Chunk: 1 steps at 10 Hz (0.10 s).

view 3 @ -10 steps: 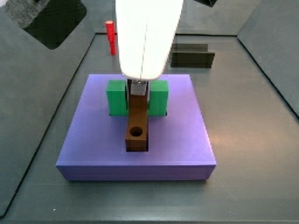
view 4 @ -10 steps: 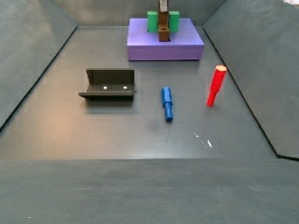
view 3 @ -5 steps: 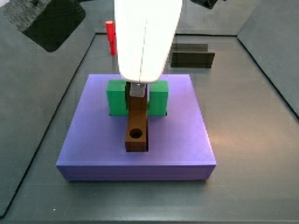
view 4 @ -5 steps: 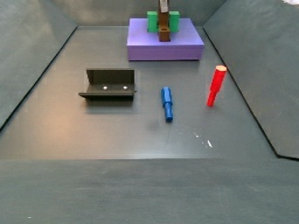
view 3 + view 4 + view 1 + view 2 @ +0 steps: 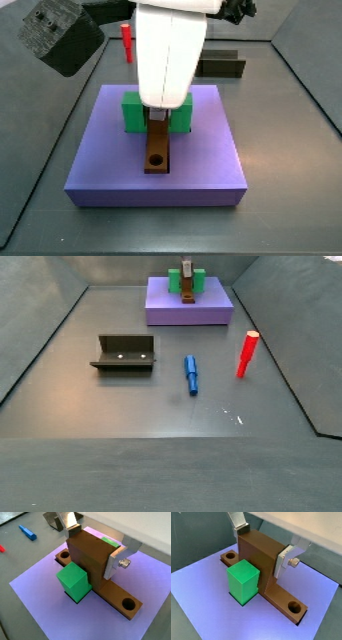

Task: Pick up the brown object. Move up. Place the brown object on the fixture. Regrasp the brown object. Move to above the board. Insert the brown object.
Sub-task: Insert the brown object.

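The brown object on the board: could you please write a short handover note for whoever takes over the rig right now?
Hand: low over the board, fingers flanking the upright part of the brown object; whether they clamp it cannot be told.
Brown object: seated in the board's groove beside the green block.
Fixture: on the floor, apart from the board, nothing in it.
Done: pick-up, regrasp and, apparently, insertion.
Left: probably only to open the hand and lift clear.

no readable text, labels or numbers
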### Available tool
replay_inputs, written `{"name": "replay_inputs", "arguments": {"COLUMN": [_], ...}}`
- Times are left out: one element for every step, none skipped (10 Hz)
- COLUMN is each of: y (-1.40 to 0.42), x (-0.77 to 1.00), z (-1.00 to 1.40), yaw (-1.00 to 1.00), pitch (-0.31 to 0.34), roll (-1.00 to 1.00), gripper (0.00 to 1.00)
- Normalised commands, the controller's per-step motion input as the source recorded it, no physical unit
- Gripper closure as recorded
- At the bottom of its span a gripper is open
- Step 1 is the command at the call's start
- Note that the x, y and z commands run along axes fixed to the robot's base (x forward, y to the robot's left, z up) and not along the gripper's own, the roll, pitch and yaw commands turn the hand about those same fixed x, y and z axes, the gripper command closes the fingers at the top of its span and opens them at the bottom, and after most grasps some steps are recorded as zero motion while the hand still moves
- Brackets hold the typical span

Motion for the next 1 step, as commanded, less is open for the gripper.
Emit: {"name": "replay_inputs", "arguments": {"y": [0.00], "x": [0.00], "z": [0.00], "yaw": [0.00], "pitch": [0.000], "roll": [0.00], "gripper": [1.00]}}
